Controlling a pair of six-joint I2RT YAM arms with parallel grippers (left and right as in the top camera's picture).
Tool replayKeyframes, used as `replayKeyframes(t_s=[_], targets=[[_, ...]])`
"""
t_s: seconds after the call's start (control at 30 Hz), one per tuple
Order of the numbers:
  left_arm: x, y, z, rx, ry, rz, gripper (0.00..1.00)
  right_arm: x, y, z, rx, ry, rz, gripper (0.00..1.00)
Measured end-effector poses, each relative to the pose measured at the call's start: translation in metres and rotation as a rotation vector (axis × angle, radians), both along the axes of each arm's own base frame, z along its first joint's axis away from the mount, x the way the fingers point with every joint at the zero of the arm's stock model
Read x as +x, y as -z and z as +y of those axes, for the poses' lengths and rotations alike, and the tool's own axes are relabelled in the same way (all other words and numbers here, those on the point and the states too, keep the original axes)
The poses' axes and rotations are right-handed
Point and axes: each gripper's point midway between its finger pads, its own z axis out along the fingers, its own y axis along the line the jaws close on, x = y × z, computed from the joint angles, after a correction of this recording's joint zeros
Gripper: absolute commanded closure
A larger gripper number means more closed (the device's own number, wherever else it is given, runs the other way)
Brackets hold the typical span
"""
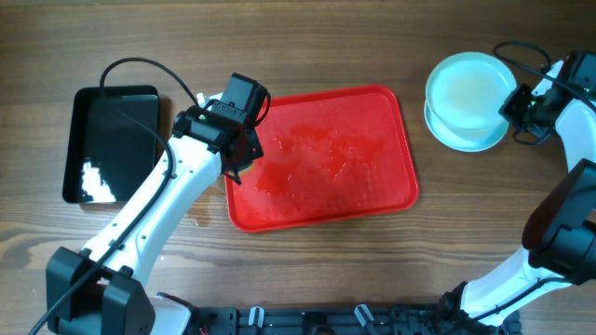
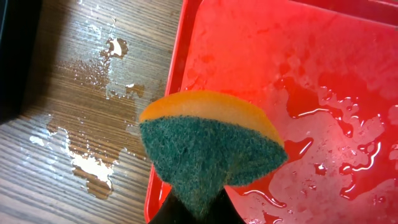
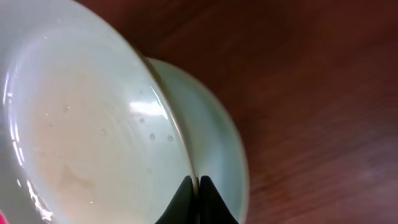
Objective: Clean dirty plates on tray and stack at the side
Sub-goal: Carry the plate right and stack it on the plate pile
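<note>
1. Tray (image 1: 372,186): red, lying mid-counter (image 1: 326,46), its floor glistening with a film of water.
2. Plates (image 1: 468,98): pale, piled on the counter just beyond the tray's right short edge, level with its far corner. Two are showing, with the top plate (image 3: 81,124) sitting off-centre over the lower one.
3. Right hand (image 1: 518,107): working at the side of the pile facing away from the tray, its fingers pressing together on the top plate's rim.
4. Left hand (image 1: 240,154): hanging over the tray's left edge near the far corner, pinching a sponge (image 2: 211,149) whose yellow body and green scouring face are fanning out.
5. Black tray (image 1: 112,140): lying left of the red tray, apart from it.
6. Water (image 2: 93,165): pooling on the counter just outside the tray's left rim.
</note>
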Motion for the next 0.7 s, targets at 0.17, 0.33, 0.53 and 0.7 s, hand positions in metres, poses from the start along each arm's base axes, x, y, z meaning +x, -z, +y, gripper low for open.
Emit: replayKeyframes(t_s=[0.17,0.33,0.53,0.7], targets=[[0.004,-0.001,-0.002,-0.009,0.000,-0.018,0.96,-0.007,0.002,-0.012,-0.051,0.046,0.035,0.90],[0.005,-0.002,-0.002,-0.011,0.000,-0.023,0.96,-0.009,0.003,-0.014,-0.057,0.055,0.042,0.82],[0.006,-0.002,-0.003,-0.013,0.000,-0.027,0.96,-0.008,0.003,-0.008,-0.025,0.045,0.034,0.33],[0.007,-0.002,-0.003,-0.014,0.000,-0.030,0.96,-0.001,-0.001,0.019,0.119,-0.015,-0.013,0.26]])
